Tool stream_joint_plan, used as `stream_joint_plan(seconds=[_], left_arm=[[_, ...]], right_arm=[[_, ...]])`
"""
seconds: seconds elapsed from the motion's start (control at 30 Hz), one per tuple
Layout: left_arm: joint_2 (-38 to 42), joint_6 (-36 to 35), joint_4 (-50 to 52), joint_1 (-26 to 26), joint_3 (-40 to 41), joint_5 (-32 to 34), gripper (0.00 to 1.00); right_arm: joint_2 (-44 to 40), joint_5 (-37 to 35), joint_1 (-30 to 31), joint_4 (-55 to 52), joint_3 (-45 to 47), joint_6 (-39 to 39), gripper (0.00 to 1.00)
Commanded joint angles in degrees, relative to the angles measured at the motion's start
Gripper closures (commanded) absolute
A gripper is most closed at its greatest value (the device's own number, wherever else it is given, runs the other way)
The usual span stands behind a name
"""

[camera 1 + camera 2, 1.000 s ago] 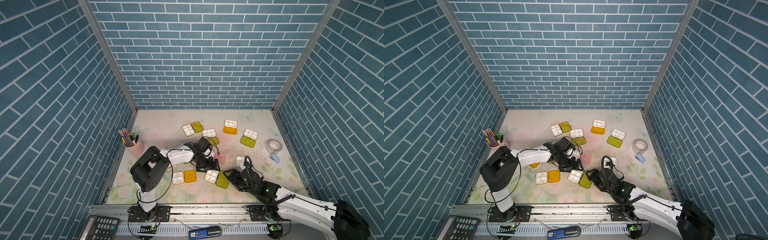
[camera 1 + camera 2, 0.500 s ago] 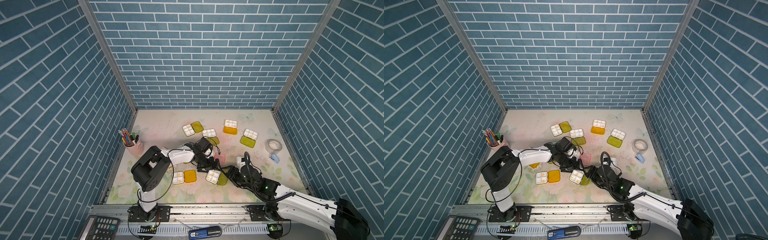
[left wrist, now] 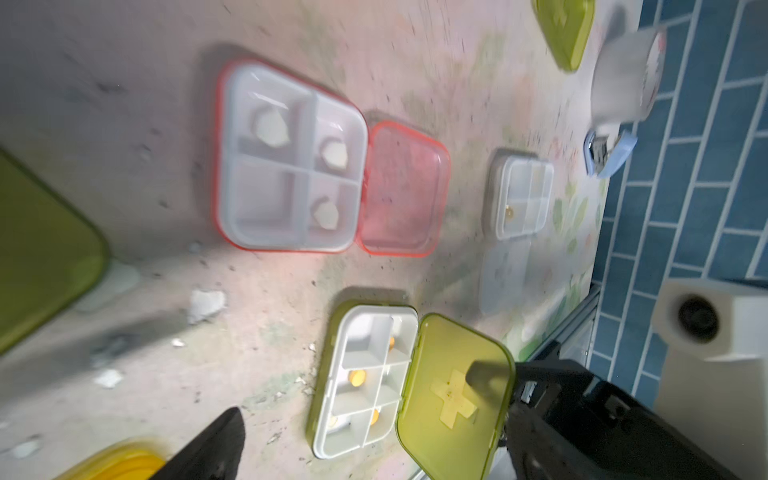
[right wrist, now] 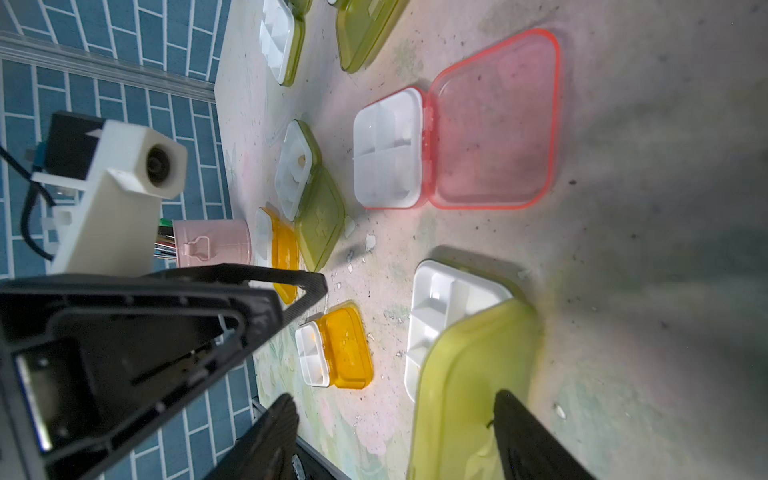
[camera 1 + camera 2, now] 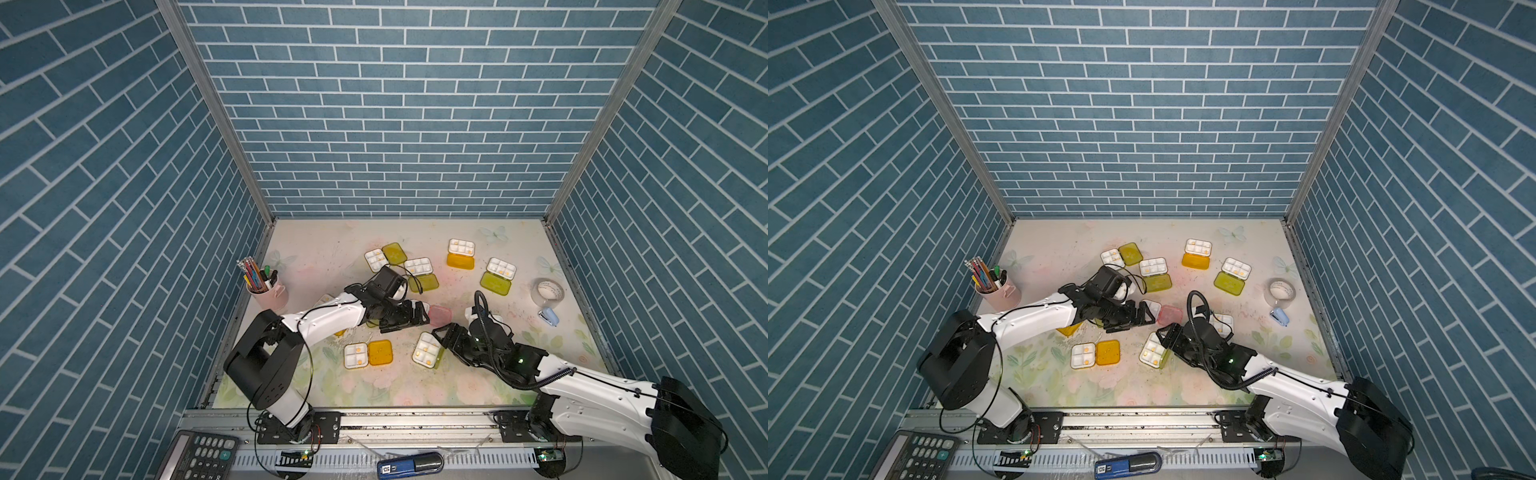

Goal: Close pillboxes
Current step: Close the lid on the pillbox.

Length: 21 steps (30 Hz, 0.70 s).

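Top views: left pincer (image 5: 415,320) hangs spread and empty, low over the bench (image 5: 374,386), just beside the open pink-lidded pillbox (image 5: 439,314). Right pincer (image 5: 442,343) stands released at the green-lidded pillbox (image 5: 426,355) near the front edge.

Left wrist view: one right finger (image 3: 492,374) touches the green lid (image 3: 453,432), which is half raised over its tray.

Right wrist view: green lid (image 4: 469,374) tilts up, one finger against it, the other apart.

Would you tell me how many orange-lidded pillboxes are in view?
3 orange-lidded pillboxes: back one, front one, third one partly under the left arm; more may be hidden.
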<state>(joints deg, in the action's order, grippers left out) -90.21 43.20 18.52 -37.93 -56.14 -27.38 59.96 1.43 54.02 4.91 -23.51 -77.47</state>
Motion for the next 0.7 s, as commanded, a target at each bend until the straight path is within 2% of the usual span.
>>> stream_joint_plan(seconds=[0.0,0.2,0.47,0.67], left_arm=[[1.62,0.58,0.55,3.27,0.94,3.20,0.00],[6.13,0.13,1.11,5.68,1.54,6.95,0.00],[7.38,0.73,-0.31,5.66,2.33,5.40,0.00],[6.07,1.17,-2.38,5.68,2.13,3.03,0.01]], right_arm=[[3.90,2.28,-0.67,-0.43,-3.01,2.59,0.25],[10.76,5.55,-1.81,-0.15,-8.66,4.29,0.25],[13.08,4.93,-1.99,-6.67,-14.18,6.13,0.27],[12.62,-1.14,-1.96,-20.98,-17.05,8.27,0.31]])
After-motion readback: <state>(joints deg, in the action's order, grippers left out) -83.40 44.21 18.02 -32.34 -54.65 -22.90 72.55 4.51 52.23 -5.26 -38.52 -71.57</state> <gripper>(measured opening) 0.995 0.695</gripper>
